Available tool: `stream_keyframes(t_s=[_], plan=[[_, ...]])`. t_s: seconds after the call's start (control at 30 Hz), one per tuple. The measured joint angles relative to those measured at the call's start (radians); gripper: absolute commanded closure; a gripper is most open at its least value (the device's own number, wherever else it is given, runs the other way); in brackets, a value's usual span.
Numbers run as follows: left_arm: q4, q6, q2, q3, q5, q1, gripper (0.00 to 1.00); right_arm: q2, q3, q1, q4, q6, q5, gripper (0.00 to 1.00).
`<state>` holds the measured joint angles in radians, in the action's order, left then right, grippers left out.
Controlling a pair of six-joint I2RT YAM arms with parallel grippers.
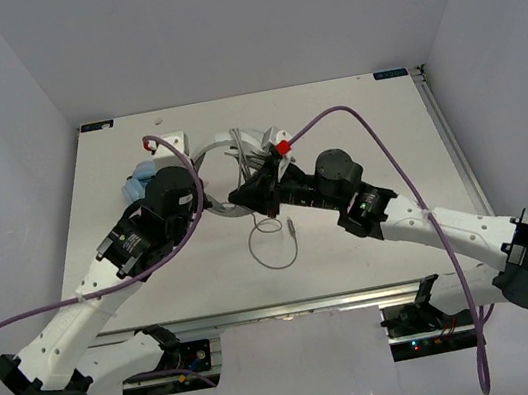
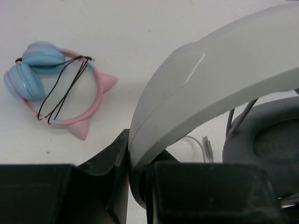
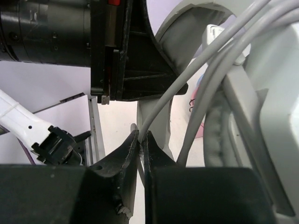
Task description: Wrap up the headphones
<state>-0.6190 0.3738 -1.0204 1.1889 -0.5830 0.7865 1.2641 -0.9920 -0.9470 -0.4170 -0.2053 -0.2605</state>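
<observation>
Top view: headphones [image 1: 235, 144] at upper centre of desk [image 1: 386, 137], loose cable [image 1: 274, 246] looping below, unwound.
Left wrist view: left end effector [image 2: 138, 158] clamped on headband [image 2: 219, 65], lower centre.
Right wrist view: right end effector [image 3: 141, 135] pinching the cable, lower centre; a few turns apparently laid, most winding left.

Left arm [image 1: 135, 241] and right arm [image 1: 388, 212] meet at the headphones [image 1: 247, 142]; the thin grey cable [image 1: 277, 268] lies looped on the surface [image 1: 371, 109] nearby.
</observation>
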Motion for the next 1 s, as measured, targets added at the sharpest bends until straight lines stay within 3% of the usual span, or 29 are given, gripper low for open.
stream_keyframes(t_s=[0.27,0.33,0.47,0.6,0.7,0.8,1.0], plan=[[0.282,-0.068,0.024,-0.029,-0.028,-0.006,1.00,0.058,-0.341,0.000,0.362,0.157,0.110,0.92],[0.291,-0.068,-0.014,0.024,-0.053,-0.007,1.00,0.081,-0.434,-0.001,0.463,0.203,0.153,0.92],[0.253,-0.047,-0.223,0.274,-0.084,-0.006,1.00,0.098,-0.546,0.008,0.576,0.288,0.234,0.92],[0.239,-0.019,-0.321,0.337,-0.076,-0.003,1.00,0.091,-0.556,0.025,0.639,0.354,0.234,0.90],[0.186,-0.004,-0.350,0.350,-0.060,-0.002,1.00,0.091,-0.545,0.026,0.674,0.389,0.220,0.71],[0.150,0.015,-0.350,0.350,-0.054,-0.001,1.00,0.086,-0.506,0.027,0.671,0.407,0.212,0.59],[0.092,0.047,-0.326,0.339,-0.066,-0.002,1.00,0.069,-0.338,0.022,0.552,0.403,0.220,0.57]])
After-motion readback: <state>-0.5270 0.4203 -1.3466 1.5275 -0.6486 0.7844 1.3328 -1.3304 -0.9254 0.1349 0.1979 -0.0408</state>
